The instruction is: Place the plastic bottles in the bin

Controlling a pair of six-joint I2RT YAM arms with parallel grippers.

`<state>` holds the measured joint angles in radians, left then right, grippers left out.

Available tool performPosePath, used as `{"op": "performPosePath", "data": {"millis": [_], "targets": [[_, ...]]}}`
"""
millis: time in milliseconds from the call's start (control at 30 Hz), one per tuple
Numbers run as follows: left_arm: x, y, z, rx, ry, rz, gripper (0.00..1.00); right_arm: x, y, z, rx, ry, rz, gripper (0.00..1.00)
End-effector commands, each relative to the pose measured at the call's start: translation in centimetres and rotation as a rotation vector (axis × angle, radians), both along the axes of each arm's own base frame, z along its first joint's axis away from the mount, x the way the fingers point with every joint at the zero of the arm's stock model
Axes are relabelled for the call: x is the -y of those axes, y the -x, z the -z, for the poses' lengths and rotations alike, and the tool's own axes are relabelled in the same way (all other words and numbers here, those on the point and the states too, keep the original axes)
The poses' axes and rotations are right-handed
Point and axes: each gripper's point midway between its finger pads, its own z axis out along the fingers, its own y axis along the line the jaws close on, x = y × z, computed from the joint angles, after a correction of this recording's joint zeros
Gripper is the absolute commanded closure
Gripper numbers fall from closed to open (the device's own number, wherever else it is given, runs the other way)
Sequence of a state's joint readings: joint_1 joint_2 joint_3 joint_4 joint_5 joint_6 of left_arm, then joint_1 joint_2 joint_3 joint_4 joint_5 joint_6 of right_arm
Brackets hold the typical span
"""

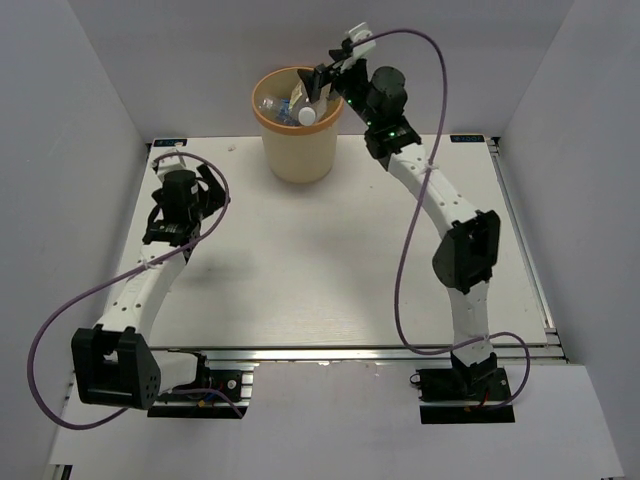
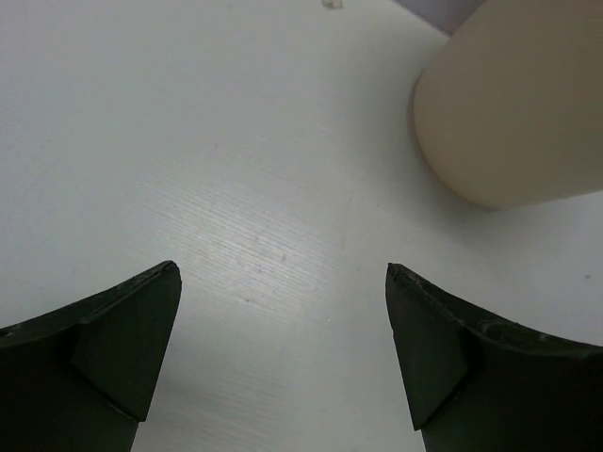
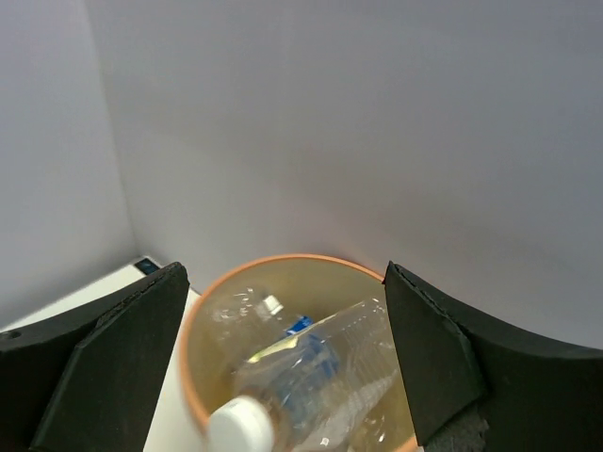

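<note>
The beige bin [image 1: 298, 155] with an orange rim stands at the back of the table. Several clear plastic bottles [image 1: 285, 107] lie inside it. The top one is clear with a white cap [image 1: 307, 116] pointing up. My right gripper [image 1: 322, 82] hovers open just above the bin's right rim, holding nothing. In the right wrist view the large clear bottle [image 3: 325, 372] lies slanted in the bin [image 3: 320, 281] below the open right gripper [image 3: 285, 268], with another clear bottle [image 3: 240, 311] behind it. My left gripper [image 1: 212, 185] is open and empty over the table's left side.
In the left wrist view the open left gripper [image 2: 283, 270] looks down on bare white table, with the bin's wall [image 2: 518, 104] at the upper right. Grey walls enclose the table on three sides. A purple cable [image 1: 405, 260] loops beside the right arm.
</note>
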<state>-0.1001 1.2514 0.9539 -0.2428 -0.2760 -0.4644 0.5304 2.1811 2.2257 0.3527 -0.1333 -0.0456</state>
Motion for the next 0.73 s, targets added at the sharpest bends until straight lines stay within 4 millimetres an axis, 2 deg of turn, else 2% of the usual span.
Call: {"op": "performPosePath", "data": {"millis": [0, 33, 67, 100, 133, 167, 200, 233, 267, 300, 367, 433, 500, 567, 600, 633, 700], "targets": [[-0.3, 0.4, -5.1, 0.129, 0.047, -0.040, 0.02, 3.4, 6.0, -8.1, 0.040, -0.101, -0.036, 0.11], [-0.5, 0.9, -5.2, 0.133, 0.047, -0.050, 0.02, 5.3, 8.4, -10.2, 0.037, -0.134, -0.028, 0.11], [-1.0, 1.2, -5.1, 0.129, 0.047, -0.078, 0.02, 5.7, 7.8, -5.5, -0.065, -0.090, -0.006, 0.11], [-1.0, 1.4, -5.2, 0.125, 0.046, -0.081, 0.02, 8.1, 9.8, -6.3, -0.093, -0.106, 0.057, 0.11], [-1.1, 1.8, -5.1, 0.121, 0.048, -0.083, 0.02, 9.1, 10.1, -4.0, -0.159, -0.083, 0.101, 0.11], [-1.1, 1.9, -5.0, 0.125, 0.062, -0.093, 0.02, 11.5, 9.4, 2.9, -0.318, -0.042, 0.246, 0.11], [-1.1, 2.1, -5.0, 0.134, 0.072, -0.102, 0.02, 14.0, 11.5, 4.6, -0.404, -0.065, 0.320, 0.11], [-1.1, 2.2, -4.9, 0.153, 0.089, -0.107, 0.02, 15.3, 12.4, 7.9, -0.482, -0.094, 0.374, 0.11], [-1.0, 2.2, -4.9, 0.162, 0.096, -0.104, 0.02, 17.5, 14.1, 17.1, -0.649, -0.102, 0.473, 0.11], [-0.9, 2.2, -5.0, 0.171, 0.101, -0.100, 0.02, 18.6, 15.6, 16.3, -0.613, -0.200, 0.475, 0.11], [-0.9, 2.2, -5.0, 0.175, 0.108, -0.099, 0.02, 20.1, 17.5, 19.5, -0.650, -0.229, 0.510, 0.11], [-0.8, 2.2, -4.8, 0.170, 0.115, -0.105, 0.02, 21.6, 19.0, 20.5, -0.665, -0.169, 0.552, 0.11], [-0.8, 2.2, -4.7, 0.165, 0.117, -0.107, 0.02, 22.7, 19.7, 19.5, -0.653, -0.141, 0.590, 0.11], [-1.0, 2.5, -4.6, 0.167, 0.119, -0.121, 0.02, 23.1, 20.3, 20.0, -0.663, -0.131, 0.596, 0.11], [-1.2, 2.6, -4.4, 0.166, 0.117, -0.128, 0.02, 23.4, 20.6, 19.7, -0.638, -0.140, 0.596, 0.10], [-1.4, 2.7, -4.4, 0.166, 0.108, -0.136, 0.02, 23.7, 20.8, 20.6, -0.641, -0.140, 0.605, 0.11], [-1.7, 3.0, -4.7, 0.169, 0.102, -0.150, 0.02, 23.7, 20.7, 19.6, -0.604, -0.170, 0.593, 0.10]]}}
